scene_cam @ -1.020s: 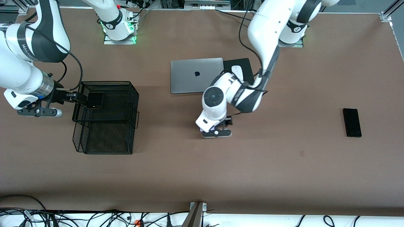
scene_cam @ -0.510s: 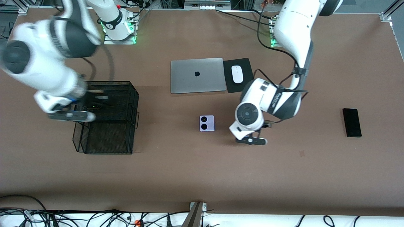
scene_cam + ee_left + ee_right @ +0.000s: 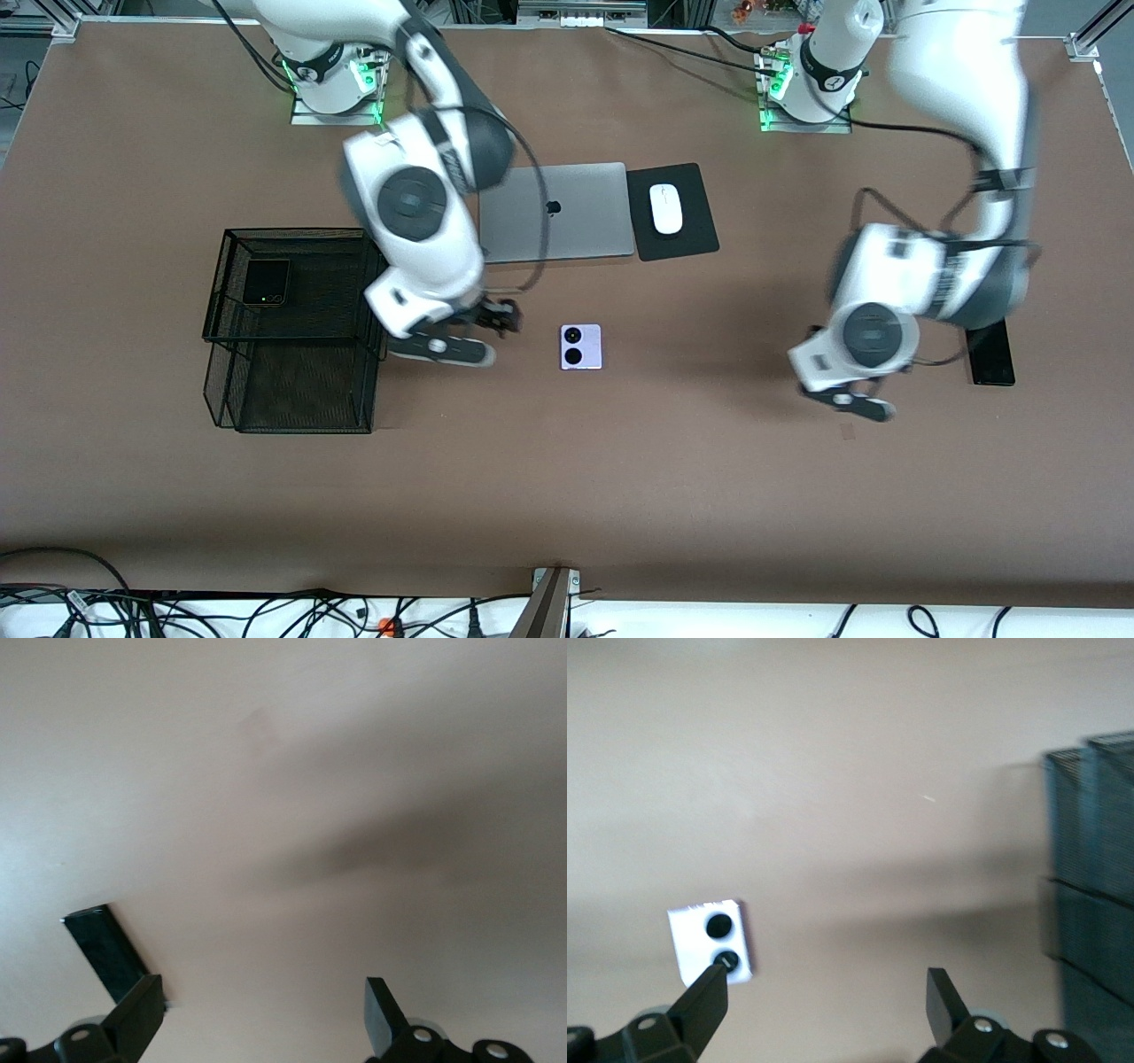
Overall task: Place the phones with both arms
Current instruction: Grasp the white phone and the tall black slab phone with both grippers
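Lilac phone [image 3: 581,346] lies beside right pincer [image 3: 483,332].

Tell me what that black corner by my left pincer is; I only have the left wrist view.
Observer: The long black phone, flat at the left arm's end; your open left pincer hangs over bare table beside it.
Operator: Report the other phones.
Observer: The lilac phone lies mid-table; the open right pincer hangs beside it.
Operator: Find the third.
Observer: The small black phone sits in the mesh basket.
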`<action>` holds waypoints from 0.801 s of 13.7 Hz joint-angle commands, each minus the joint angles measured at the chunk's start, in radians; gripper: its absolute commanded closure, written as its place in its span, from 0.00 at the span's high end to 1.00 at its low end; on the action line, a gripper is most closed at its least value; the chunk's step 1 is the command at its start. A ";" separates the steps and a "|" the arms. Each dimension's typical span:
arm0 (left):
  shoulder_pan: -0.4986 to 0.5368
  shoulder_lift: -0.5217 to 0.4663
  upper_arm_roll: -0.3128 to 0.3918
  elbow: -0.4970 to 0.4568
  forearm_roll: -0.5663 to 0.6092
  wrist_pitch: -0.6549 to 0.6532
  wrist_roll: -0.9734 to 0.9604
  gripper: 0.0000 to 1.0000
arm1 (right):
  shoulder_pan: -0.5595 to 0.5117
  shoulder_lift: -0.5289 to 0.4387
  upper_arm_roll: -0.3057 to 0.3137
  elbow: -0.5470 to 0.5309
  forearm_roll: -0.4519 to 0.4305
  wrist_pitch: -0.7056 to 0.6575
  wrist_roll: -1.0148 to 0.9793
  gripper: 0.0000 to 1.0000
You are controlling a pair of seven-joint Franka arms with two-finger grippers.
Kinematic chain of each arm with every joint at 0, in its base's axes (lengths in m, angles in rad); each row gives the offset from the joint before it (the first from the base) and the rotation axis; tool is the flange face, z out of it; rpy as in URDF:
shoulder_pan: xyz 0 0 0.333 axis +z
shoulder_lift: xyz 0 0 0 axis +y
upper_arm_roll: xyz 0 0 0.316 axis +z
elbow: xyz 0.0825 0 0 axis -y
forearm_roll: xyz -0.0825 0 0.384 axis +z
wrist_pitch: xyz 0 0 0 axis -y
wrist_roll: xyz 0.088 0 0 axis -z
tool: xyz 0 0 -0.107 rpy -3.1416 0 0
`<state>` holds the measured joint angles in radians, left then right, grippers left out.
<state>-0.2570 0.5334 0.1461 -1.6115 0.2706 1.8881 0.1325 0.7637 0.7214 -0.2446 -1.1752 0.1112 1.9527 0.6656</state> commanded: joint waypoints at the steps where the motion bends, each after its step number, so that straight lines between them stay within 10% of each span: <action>1: 0.092 -0.153 -0.017 -0.216 0.024 0.151 0.085 1.00 | 0.026 0.130 0.043 0.075 0.016 0.145 0.075 0.99; 11: 0.467 -0.158 -0.031 -0.424 -0.025 0.583 0.289 1.00 | 0.103 0.319 0.071 0.074 -0.016 0.388 0.103 0.99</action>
<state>0.1543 0.3804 0.1391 -2.0161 0.2689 2.4276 0.3974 0.8604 1.0194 -0.1702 -1.1382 0.1084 2.3467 0.7578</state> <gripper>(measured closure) 0.000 0.004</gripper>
